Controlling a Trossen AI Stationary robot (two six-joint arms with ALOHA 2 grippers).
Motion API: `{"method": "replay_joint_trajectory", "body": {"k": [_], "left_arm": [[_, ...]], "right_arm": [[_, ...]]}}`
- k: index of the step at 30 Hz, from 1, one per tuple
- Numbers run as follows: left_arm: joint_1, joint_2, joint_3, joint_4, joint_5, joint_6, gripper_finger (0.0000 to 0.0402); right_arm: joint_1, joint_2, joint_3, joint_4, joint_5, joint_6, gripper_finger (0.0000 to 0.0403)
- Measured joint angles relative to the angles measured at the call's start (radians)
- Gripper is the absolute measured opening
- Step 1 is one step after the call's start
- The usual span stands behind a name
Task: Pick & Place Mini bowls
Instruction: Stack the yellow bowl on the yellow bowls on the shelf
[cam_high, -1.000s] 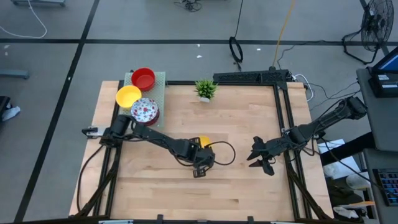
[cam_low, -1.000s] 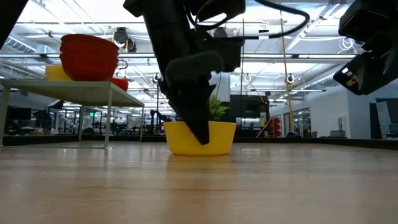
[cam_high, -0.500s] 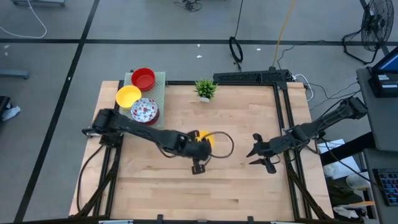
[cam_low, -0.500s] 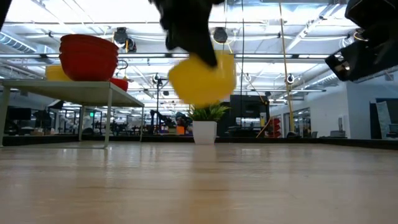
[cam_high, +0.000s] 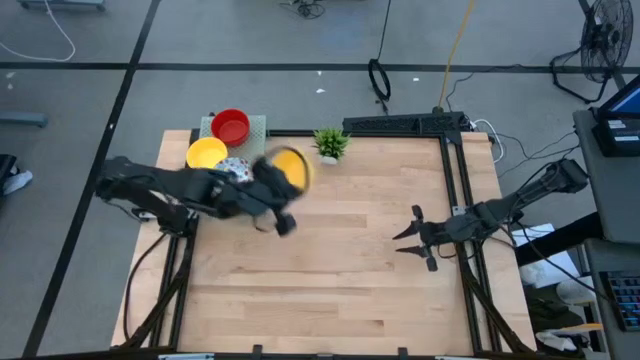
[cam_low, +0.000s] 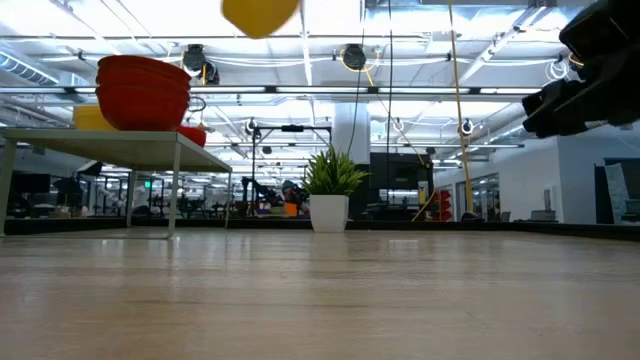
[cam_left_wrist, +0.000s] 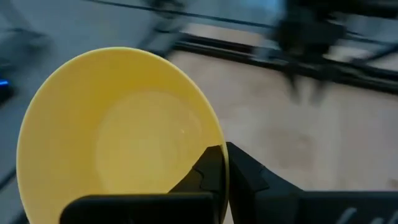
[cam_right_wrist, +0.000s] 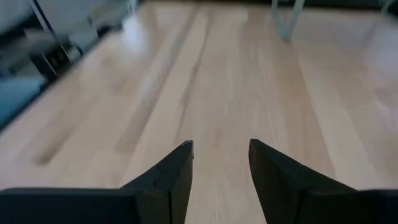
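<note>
My left gripper (cam_high: 283, 183) is shut on a plain yellow mini bowl (cam_high: 290, 167), carried high above the table's far-left part; the low view shows the bowl (cam_low: 260, 14) at the picture's top. More mini bowls rest on a low green stand (cam_high: 258, 128) at the far-left corner: a red one (cam_high: 230, 126), a yellow one (cam_high: 206, 154) and a stack topped by a white floral one (cam_high: 236, 170), which is partly hidden by the arm. My right gripper (cam_high: 410, 237) hovers open above the table's right side, near nothing. My left gripper holds the yellow bowl by its rim (cam_left_wrist: 219, 144), one finger (cam_left_wrist: 208, 171) inside the hollow and the other (cam_left_wrist: 252, 177) outside. The bowl is lifted clear of the table and tilted, its opening turned toward the wrist camera.
A small green potted plant (cam_high: 331, 143) stands at the far edge, just right of the held bowl. A black frame (cam_high: 455, 180) runs along the right and far-right edges. Bare wood (cam_high: 340, 270) fills the middle and near part.
My left gripper has lifted the yellow bowl off the middle of the table and swung it up and toward the far-left corner, close to the other bowls, tipping it on the way. My right gripper has drifted a little toward the far edge.
</note>
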Motion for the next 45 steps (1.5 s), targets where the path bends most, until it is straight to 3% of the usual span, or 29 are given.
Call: {"method": "replay_joint_trajectory", "body": {"k": [7, 10, 14, 19, 26, 35, 45], "left_arm": [[0.063, -0.144, 0.000, -0.242, -0.284, -0.187, 0.0005], [0.112, -0.178, 0.000, -0.355, -0.329, -0.273, 0.0008], [0.209, -0.196, 0.000, -0.507, -0.353, -0.390, 0.0005], [0.357, -0.201, 0.000, -0.668, -0.302, -0.481, 0.0008], [0.557, -0.201, 0.000, -0.831, -0.150, -0.567, 0.0007], [0.703, -0.188, -0.031, -0.834, -0.056, -0.566, 0.0008], [0.848, -0.179, -0.179, -0.809, 0.080, -0.559, 0.0010]], "right_arm": [[0.000, -0.078, -0.193, 0.327, 0.000, -0.029, 0.0144], [0.000, -0.098, -0.242, 0.450, 0.000, -0.046, 0.0144], [0.000, -0.098, -0.245, 0.454, 0.000, -0.054, 0.0144], [0.000, -0.099, -0.246, 0.466, 0.001, -0.057, 0.0144], [0.000, -0.099, -0.247, 0.478, 0.000, -0.056, 0.0144], [0.000, -0.099, -0.249, 0.481, 0.002, -0.053, 0.0144], [0.000, -0.099, -0.249, 0.473, 0.000, -0.053, 0.0144]]}}
